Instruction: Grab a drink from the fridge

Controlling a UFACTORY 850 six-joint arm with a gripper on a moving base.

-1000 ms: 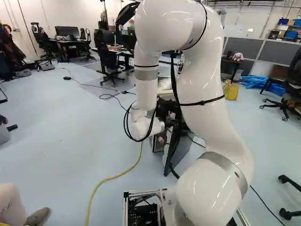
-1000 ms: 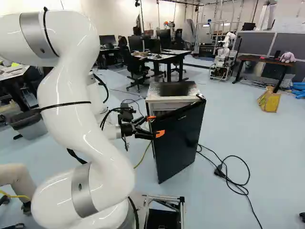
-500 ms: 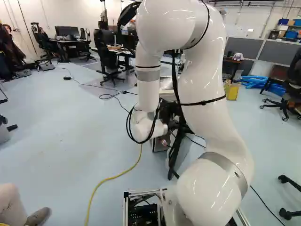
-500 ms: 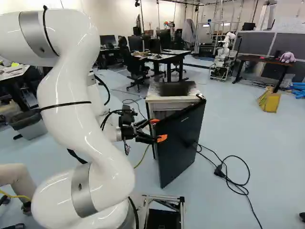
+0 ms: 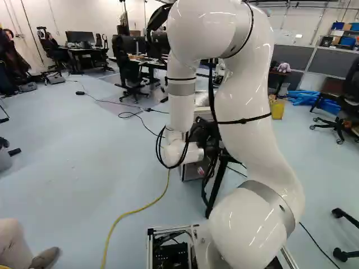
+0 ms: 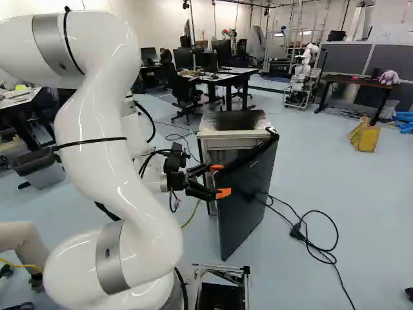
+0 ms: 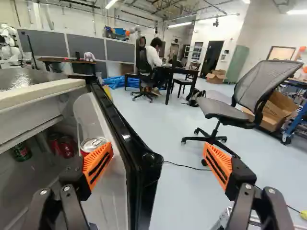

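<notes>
Green can: inside the fridge, back from its front edge; a possible drink, best left until the doorway is wide enough.
Red cans: a pair deeper in the fridge, nearer its hinge side; reaching them probably calls for a straight entry past the front edge.
Door can: on the door's inner side, just beside the inner finger; the arm does well to keep its push off this can, which could tip or jam.
Inner finger: on the door's inner side near the free edge; whether it touches the liner cannot be told. It seems the one to push with, low force, close to that edge for leverage.
Door: partly open, free edge toward the arm; it likely swings best if the push follows an arc about the hinge corner, not a straight line.
Gripper: spread wide, holding nothing, the door's free edge between its fingers; the spread is worth keeping until the edge is cleared.
Outer finger: outside the door, apart from its edge; too sharp a wrist turn could knock it against the black face.
</notes>
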